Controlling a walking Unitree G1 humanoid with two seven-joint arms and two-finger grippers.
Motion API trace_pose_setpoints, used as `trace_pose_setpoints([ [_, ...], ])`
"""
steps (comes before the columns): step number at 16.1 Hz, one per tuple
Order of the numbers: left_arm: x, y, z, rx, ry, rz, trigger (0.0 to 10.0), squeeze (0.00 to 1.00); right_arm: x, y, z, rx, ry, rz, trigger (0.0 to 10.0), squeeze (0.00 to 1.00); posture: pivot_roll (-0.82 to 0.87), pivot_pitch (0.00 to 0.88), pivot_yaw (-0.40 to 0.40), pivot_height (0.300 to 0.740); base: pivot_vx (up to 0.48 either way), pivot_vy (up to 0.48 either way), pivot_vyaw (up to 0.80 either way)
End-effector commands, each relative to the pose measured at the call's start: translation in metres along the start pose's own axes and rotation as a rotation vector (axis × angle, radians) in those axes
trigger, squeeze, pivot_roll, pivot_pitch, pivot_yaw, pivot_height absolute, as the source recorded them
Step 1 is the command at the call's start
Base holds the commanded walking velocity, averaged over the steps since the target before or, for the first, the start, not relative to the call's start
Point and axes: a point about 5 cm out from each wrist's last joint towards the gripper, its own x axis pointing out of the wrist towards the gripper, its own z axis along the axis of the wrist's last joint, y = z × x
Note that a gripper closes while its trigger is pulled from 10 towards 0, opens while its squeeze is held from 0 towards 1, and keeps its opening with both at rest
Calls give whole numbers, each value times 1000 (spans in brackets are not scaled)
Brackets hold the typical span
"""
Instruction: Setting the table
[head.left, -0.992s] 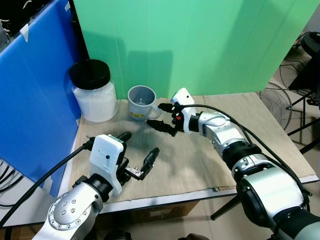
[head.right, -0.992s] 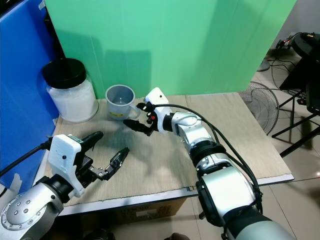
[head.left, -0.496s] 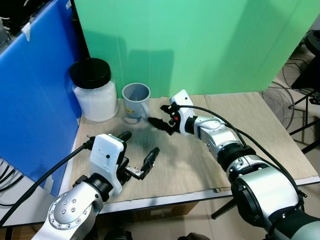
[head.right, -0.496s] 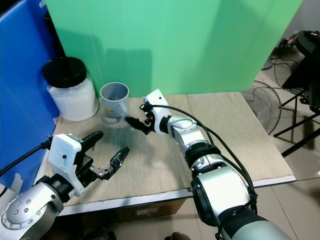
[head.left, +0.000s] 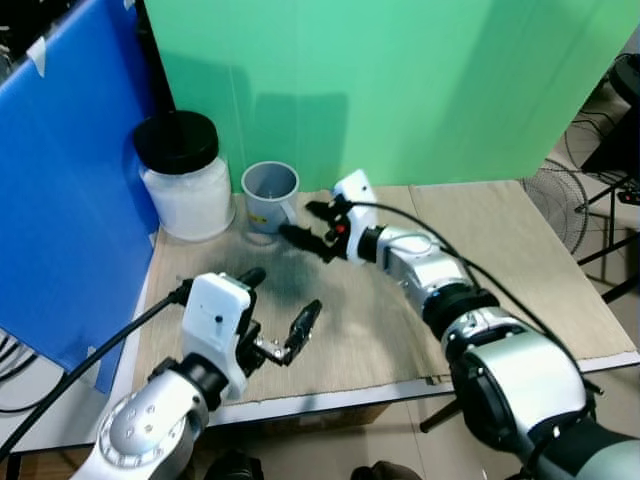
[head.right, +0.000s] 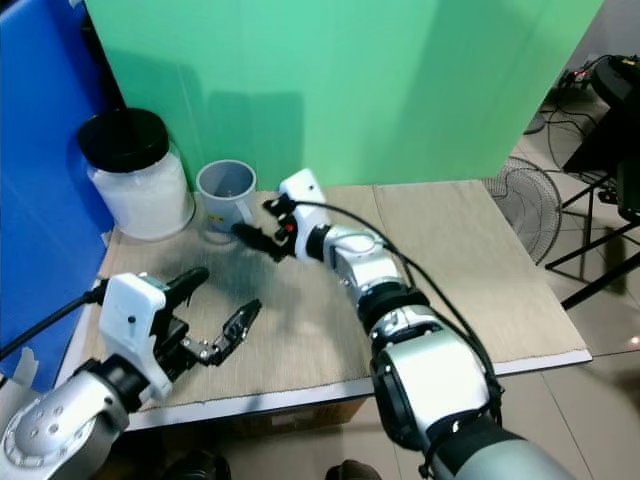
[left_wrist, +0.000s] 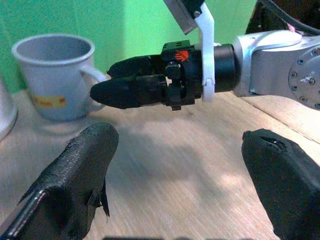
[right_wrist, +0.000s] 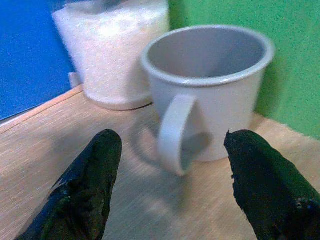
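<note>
A grey mug (head.left: 270, 195) stands upright at the back left of the table, its handle (right_wrist: 175, 131) turned toward my right arm. My right gripper (head.left: 302, 224) is open and hovers just above the table, right in front of that handle. The two black fingers (right_wrist: 90, 185) are spread wider than the handle and touch nothing. In the left wrist view the mug (left_wrist: 52, 75) and the right gripper (left_wrist: 127, 89) appear beyond my own fingers. My left gripper (head.left: 280, 298) is open and holds nothing, low over the table's front left part.
A large jar (head.left: 185, 190) of white powder with a black lid stands just left of the mug. A green screen closes the back and a blue panel (head.left: 60, 200) the left side. The beige table (head.left: 500, 260) stretches bare to the right. A fan (head.right: 520, 185) stands on the floor beyond.
My right gripper has reached further left toward the mug's handle. The left gripper has stayed in place. The camera has shifted a little.
</note>
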Motion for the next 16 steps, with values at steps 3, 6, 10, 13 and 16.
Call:
trace_pose_setpoints([
  [3, -4, -6, 0, -5, 2, 19, 10000, 0, -3, 1, -10, -19, 4, -49, 10000, 0, -10, 122, -74, 740, 0, 0, 0],
  [6, -3, -6, 0, -2, -4, 32, 10000, 0, 7, 11, -15, 8, -32, -164, 10000, 0, -12, 139, -76, 740, 0, 0, 0],
  [10, 0, -3, 3, 25, -25, 47, 10000, 0, 22, 25, -9, 120, -106, -205, 10000, 0, -15, 153, -81, 740, 0, 0, 0],
  [13, 1, 3, 2, 47, -23, 94, 10000, 0, 28, 29, -5, 118, -109, -216, 10000, 0, -15, 153, -86, 740, 0, 0, 0],
  [16, 1, 3, 3, 51, -31, 110, 10000, 0, 34, 36, 1, 177, -142, -169, 10000, 0, -10, 154, -95, 740, 0, 0, 0],
])
